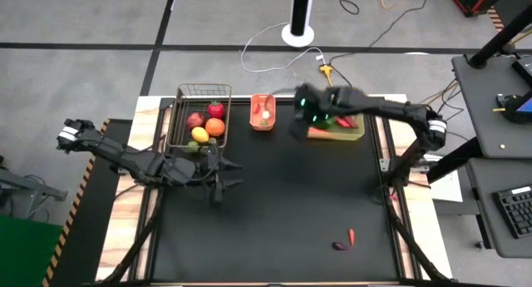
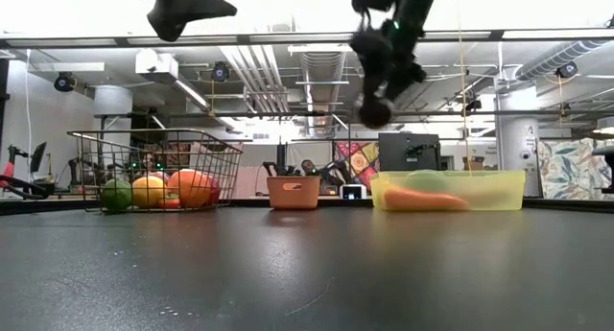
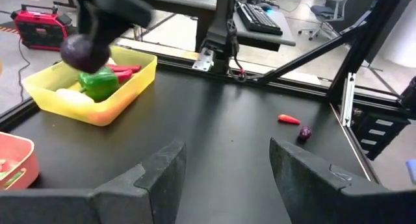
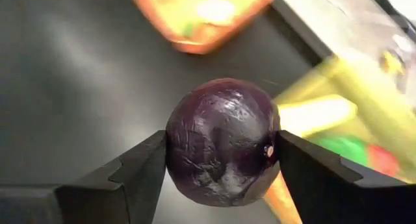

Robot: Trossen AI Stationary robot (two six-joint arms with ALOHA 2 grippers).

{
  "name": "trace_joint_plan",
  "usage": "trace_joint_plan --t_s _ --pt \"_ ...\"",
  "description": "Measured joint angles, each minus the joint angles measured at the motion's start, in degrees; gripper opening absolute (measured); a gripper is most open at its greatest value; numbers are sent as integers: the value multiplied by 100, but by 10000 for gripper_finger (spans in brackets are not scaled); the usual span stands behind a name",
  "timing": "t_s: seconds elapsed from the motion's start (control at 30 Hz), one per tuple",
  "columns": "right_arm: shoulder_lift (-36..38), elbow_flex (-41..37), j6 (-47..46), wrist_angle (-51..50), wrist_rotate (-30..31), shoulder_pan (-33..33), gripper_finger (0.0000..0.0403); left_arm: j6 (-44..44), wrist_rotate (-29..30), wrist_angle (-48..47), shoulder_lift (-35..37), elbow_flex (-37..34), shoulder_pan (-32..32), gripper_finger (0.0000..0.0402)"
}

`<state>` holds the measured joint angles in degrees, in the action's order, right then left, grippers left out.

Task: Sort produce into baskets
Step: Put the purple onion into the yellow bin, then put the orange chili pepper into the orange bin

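My right gripper [image 1: 299, 125] is shut on a dark purple ball-shaped vegetable [image 4: 223, 141], high above the table by the left end of the yellow-green bin [image 1: 356, 134]; the vegetable also shows in the low view [image 2: 374, 112] and in the left wrist view [image 3: 84, 52]. The bin holds a carrot [image 2: 422, 199], a green pepper [image 3: 99, 85] and red chillies [image 3: 123, 69]. My left gripper [image 1: 220, 175] is open and empty, raised beside the wire-mesh basket [image 1: 184, 104], which holds an apple, an orange, a lemon and other fruit. A small orange basket [image 1: 263, 112] stands between the two containers. My right gripper pinches the purple vegetable between its two fingers, one on each of its rounded sides [image 4: 170, 146]. The fingers point down, as the low view shows. The vegetable is lifted clear, well above the table, and hangs at the fingertips [image 2: 369, 93].
A red chilli [image 1: 352, 235] and a small dark purple piece [image 1: 339, 246] lie on the black table near its front right. They also show in the left wrist view, the chilli [image 3: 289, 119] beside the purple piece [image 3: 304, 133]. The table's middle is bare black mat [image 1: 283, 204].
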<state>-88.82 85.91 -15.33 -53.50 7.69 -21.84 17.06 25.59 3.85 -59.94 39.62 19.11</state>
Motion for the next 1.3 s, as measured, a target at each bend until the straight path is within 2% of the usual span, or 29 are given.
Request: trace_joint_plan --t_s 0.23,0.4,0.5,0.8,1.13,1.3 --pt "-7 -289 -342 -1039 499 -1632 267 -149 102 -6 0 0 -2 203" --pt "-7 -691 -463 -1187 593 -2230 264 -304 109 -10 0 0 -2 203" --pt "-11 -907 -463 -1075 720 -2351 268 -365 157 -10 0 0 -4 203" --pt "-20 -1154 -443 -948 1785 -2434 267 -479 244 -10 0 0 -8 203" --pt "-97 -1154 -408 -856 1731 -2434 317 -470 247 -10 0 0 -8 203" --pt "-80 -1154 -317 -854 1730 -2419 326 -458 247 -10 0 0 -8 203"
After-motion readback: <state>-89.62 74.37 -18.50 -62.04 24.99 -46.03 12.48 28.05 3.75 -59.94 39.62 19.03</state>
